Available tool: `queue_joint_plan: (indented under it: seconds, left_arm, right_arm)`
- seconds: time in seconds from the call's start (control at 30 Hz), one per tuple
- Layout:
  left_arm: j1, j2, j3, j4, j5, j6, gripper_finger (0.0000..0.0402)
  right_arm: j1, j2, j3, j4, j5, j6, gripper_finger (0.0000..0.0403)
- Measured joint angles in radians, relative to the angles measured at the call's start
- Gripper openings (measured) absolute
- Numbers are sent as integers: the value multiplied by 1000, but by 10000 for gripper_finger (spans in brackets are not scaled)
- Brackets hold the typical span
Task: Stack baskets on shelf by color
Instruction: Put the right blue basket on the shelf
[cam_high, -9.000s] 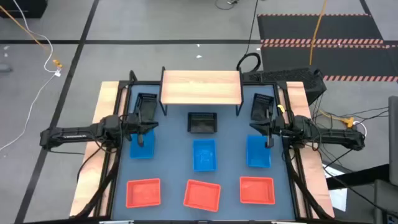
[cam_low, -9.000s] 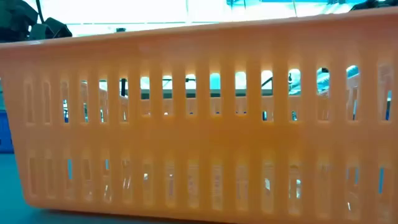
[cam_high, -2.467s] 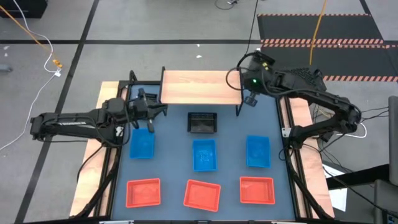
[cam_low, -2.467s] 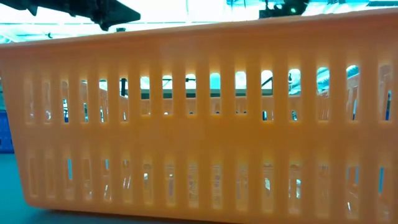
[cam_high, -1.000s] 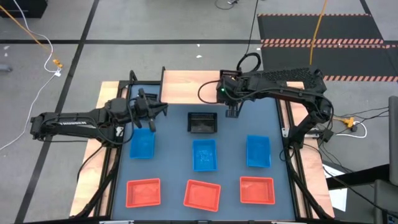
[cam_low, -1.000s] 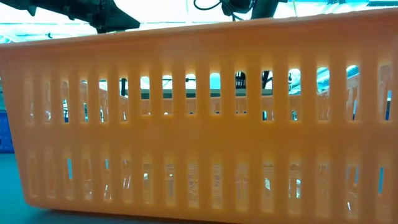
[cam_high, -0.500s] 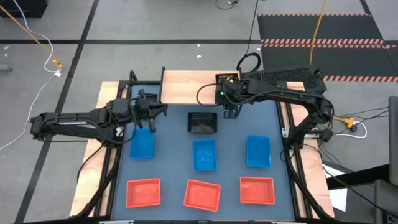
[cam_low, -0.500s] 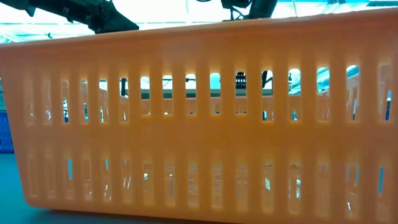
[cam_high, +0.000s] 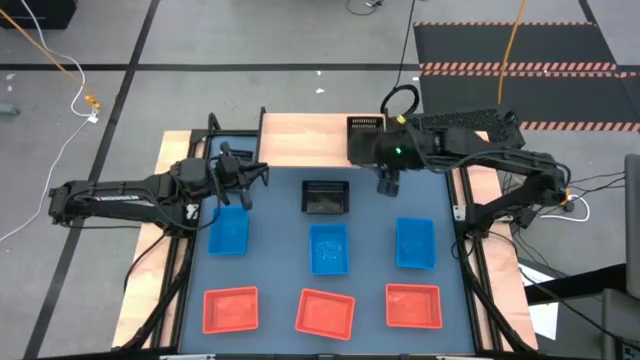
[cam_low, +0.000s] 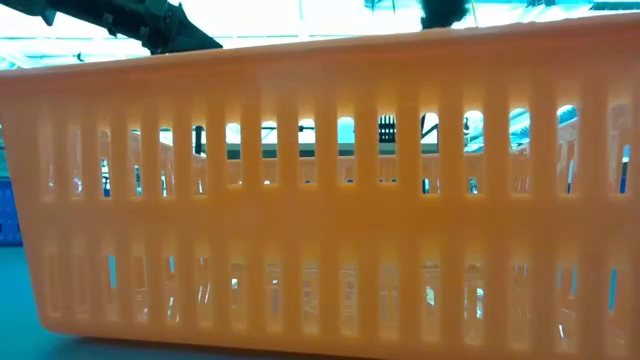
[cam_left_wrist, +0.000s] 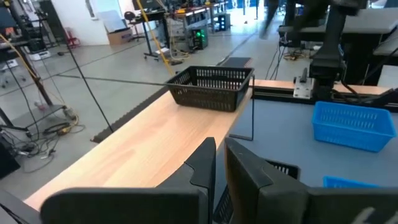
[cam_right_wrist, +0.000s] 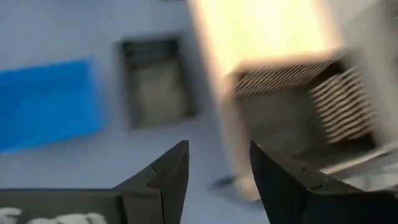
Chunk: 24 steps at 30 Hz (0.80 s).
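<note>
Baskets are mid-sort: one black basket (cam_high: 365, 136) sits on the shelf (cam_high: 300, 140) at its right end, the right gripper (cam_high: 388, 184) hovers empty and apart just beyond, the left gripper (cam_high: 243, 180), seemingly near-closed, waits; the right should likely deliver next.

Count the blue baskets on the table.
3, in one row across the table: left blue basket, middle blue basket, right blue basket. None looks hidden.

Robotics lab or workshop: concrete floor (cam_high: 250, 40), trailing cables (cam_high: 60, 60), hazard-striped mat (cam_high: 520, 60) at 1 o'clock, equipment racks (cam_left_wrist: 186, 25).
</note>
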Motion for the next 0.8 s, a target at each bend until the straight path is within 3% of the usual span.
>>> queue_joint_plan:
  seconds: [0.1,0.37,0.53,0.67,0.8]
  left_arm:
    - [0,-1,0,-3,0,-16,37]
    - [0,-8,0,14,0,-20,37]
    - [0,-8,0,81,0,76,37]
    - [0,-9,0,150,1,203,37]
    - [8,-9,0,193,2,273,37]
  right_arm:
    - [89,-40,-126,-50,-75,157,162]
    - [418,-67,-395,-87,-85,653,160]
    - [596,-66,-506,-40,-203,775,160]
    - [699,-65,-579,111,-207,805,160]
    - [735,-66,-621,144,-162,839,160]
